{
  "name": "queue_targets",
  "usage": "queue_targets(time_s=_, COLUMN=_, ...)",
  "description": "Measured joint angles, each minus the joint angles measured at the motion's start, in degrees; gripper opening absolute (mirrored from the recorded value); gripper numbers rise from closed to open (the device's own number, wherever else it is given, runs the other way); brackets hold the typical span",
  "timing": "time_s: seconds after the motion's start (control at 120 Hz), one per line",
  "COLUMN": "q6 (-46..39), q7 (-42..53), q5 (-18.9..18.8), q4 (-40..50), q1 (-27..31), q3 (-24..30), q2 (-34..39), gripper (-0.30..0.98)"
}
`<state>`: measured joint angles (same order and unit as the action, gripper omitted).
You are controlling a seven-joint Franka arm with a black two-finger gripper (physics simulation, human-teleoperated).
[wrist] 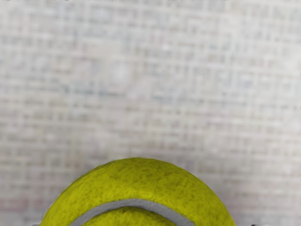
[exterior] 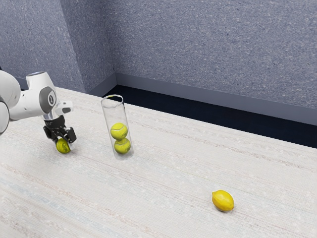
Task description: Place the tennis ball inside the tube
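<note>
Exterior view: end effector (exterior: 64, 142) at tennis ball (exterior: 62, 146); round emblem (exterior: 51, 98) illegible.

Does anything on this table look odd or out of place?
Nothing looks spilled or broken. The one oddity is the lemon: a piece of fruit lying alone, away from the clear, upright tube with two tennis balls inside.

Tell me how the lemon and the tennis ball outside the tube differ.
The lemon is oblong with a pointed tip; the tennis ball is round. The lemon is plain yellow; the tennis ball is greener, with a grey seam. The lemon lies away from the claw; the tennis ball is right at it. Both are outside the tube.
</note>
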<state>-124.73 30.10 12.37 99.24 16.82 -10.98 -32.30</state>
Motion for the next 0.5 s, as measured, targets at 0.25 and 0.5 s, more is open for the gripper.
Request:
queue_targets(time_s=0.25, q6=-0.09, q7=0.95, q5=0.3, q4=0.01, q1=-0.02, q3=0.0, q2=0.1, gripper=0.42)
queue_targets(time_s=0.5, q6=2.04, q7=0.25, q5=-1.59, q4=0.98, q1=-1.64, q3=0.05, q2=11.33, gripper=0.34)
